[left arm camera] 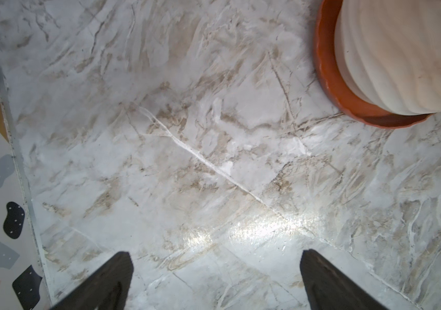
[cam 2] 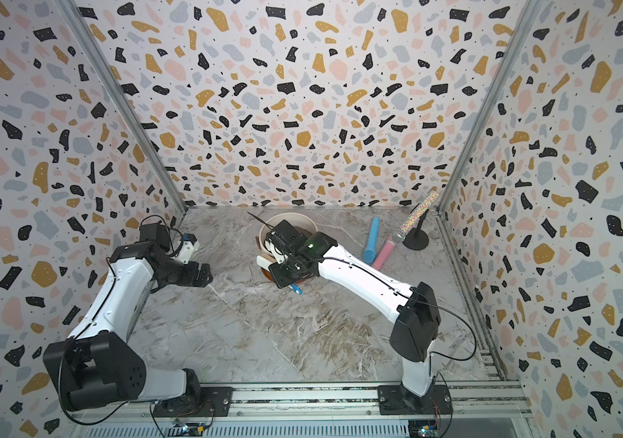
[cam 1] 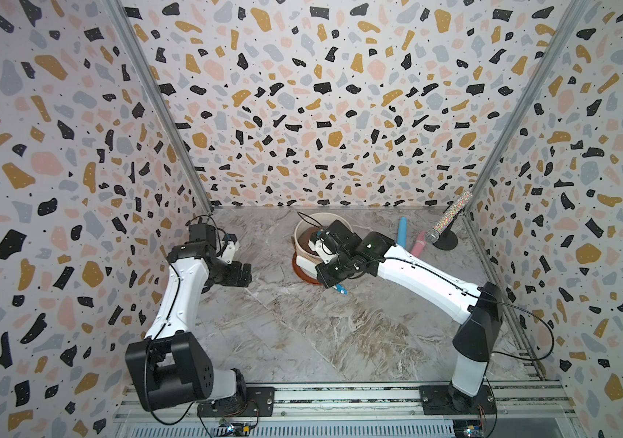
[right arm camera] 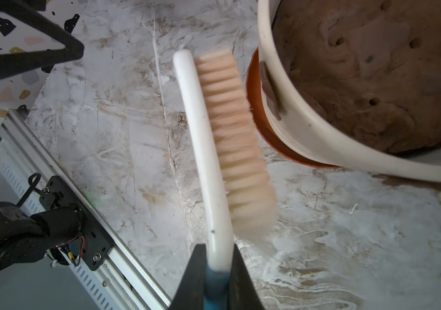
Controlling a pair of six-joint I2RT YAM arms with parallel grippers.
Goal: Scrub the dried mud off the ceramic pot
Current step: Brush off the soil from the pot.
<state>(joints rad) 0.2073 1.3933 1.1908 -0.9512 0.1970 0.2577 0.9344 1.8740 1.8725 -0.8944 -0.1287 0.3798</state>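
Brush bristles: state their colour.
The bristles are pale peach-tan; the right wrist view shows them best.

Left gripper [left arm camera: 215, 252] hangs wide open near the tabletop's [cam 1: 302, 333] left edge, arm folded. Right arm stretches left across to the pot, right gripper [right arm camera: 218, 248] clamping a scrub brush [right arm camera: 206, 139].

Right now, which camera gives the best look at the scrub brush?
The right wrist view: the scrub brush fills it, bristles facing the ceramic pot, handle clamped in the right gripper. Both top views show only its bristle head and blue handle tip beneath the arm. The left wrist view misses it.
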